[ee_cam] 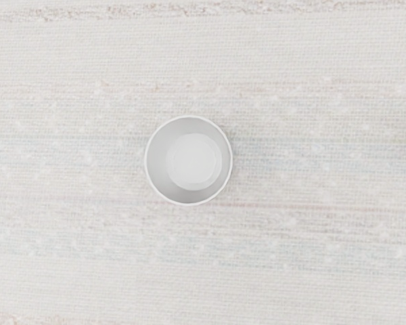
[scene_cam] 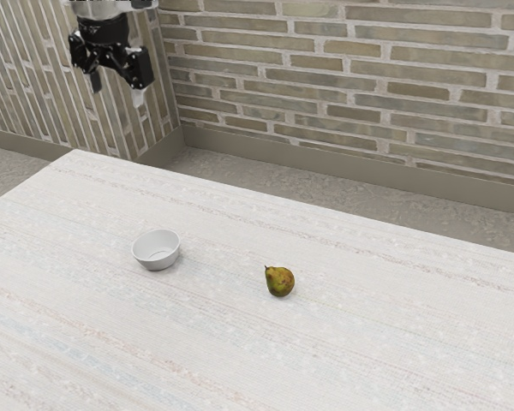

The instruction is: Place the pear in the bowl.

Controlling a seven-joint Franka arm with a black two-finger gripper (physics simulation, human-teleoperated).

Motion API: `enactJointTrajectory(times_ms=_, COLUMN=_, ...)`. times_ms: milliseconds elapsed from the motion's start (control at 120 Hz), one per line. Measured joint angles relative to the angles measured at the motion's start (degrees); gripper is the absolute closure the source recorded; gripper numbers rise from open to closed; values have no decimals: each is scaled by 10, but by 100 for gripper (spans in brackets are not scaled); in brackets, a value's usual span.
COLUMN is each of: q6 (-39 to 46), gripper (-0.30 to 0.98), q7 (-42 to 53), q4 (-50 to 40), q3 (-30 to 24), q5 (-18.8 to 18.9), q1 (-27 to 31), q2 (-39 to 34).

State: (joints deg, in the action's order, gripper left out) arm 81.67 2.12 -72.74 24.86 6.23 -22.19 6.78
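Exterior view: gripper (scene_cam: 116, 89) high up, fingers spread apart — whole pear (scene_cam: 280, 282) lying on table (scene_cam: 394, 351), outside bowl (scene_cam: 157, 260). Wrist view: straight down into bowl (round floor and all). Tabletop pale, faintly striped — brick walls (scene_cam: 351, 68), speckled grey floor (scene_cam: 240, 169) beyond.

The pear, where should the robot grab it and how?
I'd probably come from above and close the open gripper across the pear's fat, round body, one finger on each side. The narrow neck and thin stem look too small to hold well, and nothing stands over it.
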Motion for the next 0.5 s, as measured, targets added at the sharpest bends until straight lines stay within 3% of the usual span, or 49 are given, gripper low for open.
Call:
enactJointTrajectory(times_ms=150, q6=7, gripper=0, q7=1, q4=-12, q3=0, q5=0, q1=-4, q2=9)
enactJointTrajectory(times_ms=333, q6=78, gripper=0, q7=2, q4=-138, q3=-1, q5=-9, q1=-22, q2=3)
enactJointTrajectory(times_ms=500, q6=161, gripper=0, q7=-2, q4=-224, q3=-1, q5=-86, q1=-28, q2=8)
